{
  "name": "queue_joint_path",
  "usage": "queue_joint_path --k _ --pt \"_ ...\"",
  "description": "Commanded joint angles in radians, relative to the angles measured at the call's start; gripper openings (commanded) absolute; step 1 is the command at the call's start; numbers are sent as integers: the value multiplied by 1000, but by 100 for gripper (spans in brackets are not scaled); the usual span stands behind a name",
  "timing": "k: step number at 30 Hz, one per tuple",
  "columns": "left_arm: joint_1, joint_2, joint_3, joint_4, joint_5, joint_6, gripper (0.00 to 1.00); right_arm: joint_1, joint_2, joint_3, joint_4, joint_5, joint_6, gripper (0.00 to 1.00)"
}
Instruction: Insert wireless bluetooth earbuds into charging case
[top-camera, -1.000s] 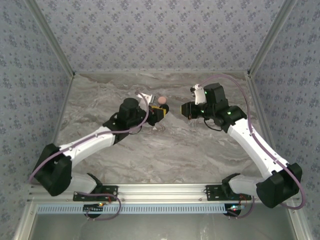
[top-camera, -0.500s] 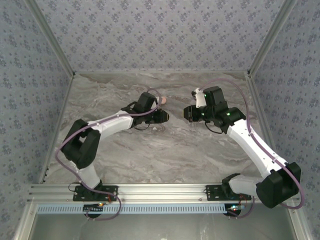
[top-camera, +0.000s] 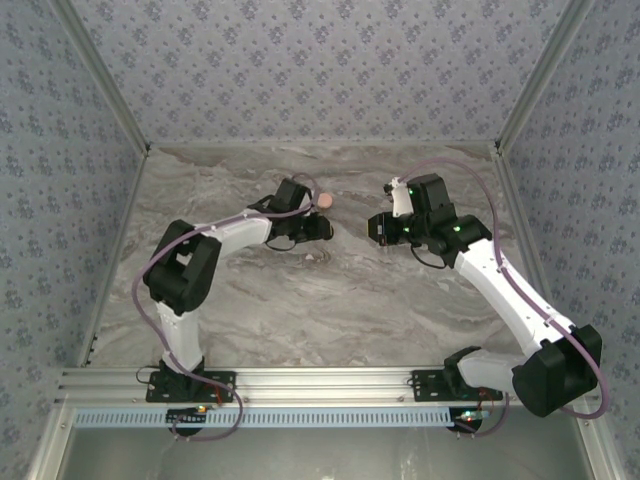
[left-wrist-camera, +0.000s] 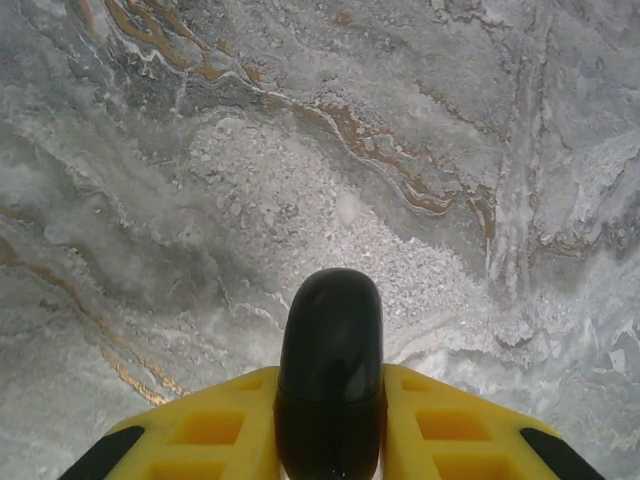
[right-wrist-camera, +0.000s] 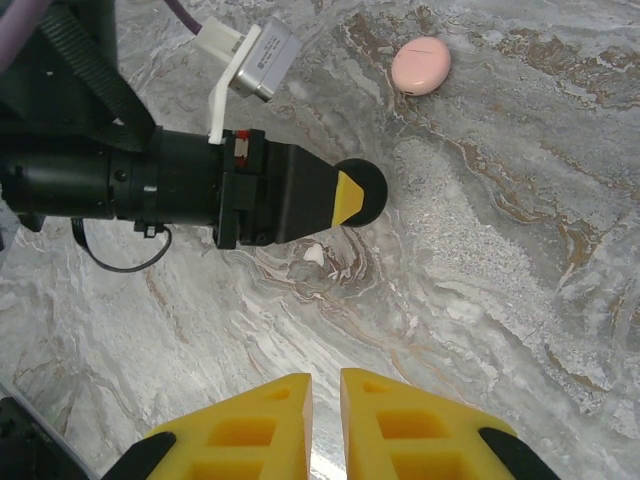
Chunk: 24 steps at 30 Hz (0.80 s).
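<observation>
My left jaws clamp the black round disc (left-wrist-camera: 331, 320), probably the case; the right jaws are slightly open, empty. I should open them wider, approaching from six o'clock.

The table (left-wrist-camera: 450, 120) was grey-white marble streaked with brown and ochre veins. The walls (top-camera: 320, 70) wore blue-grey paper with a small repeated flower print. The left tool (left-wrist-camera: 330, 400) and right tool (right-wrist-camera: 324, 400) had yellow fingers, and the disc (left-wrist-camera: 330, 330) in the left one was glossy black. At upper right of the right wrist view, the oval (right-wrist-camera: 421, 65) was pale pink. The arms (top-camera: 505, 280) were white with black joints.
</observation>
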Motion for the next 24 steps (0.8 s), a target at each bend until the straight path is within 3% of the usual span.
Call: queue_joint_path --k 1,16,24 --pt "4 25 46 -16 33 1 25 -9 -17 -7 -18 10 8 16" --pt "10 127 110 -80 -9 23 26 -10 -13 -15 -27 9 18 17" --pt "8 135 122 -125 -50 50 39 -11 -12 -20 -30 19 17 17"
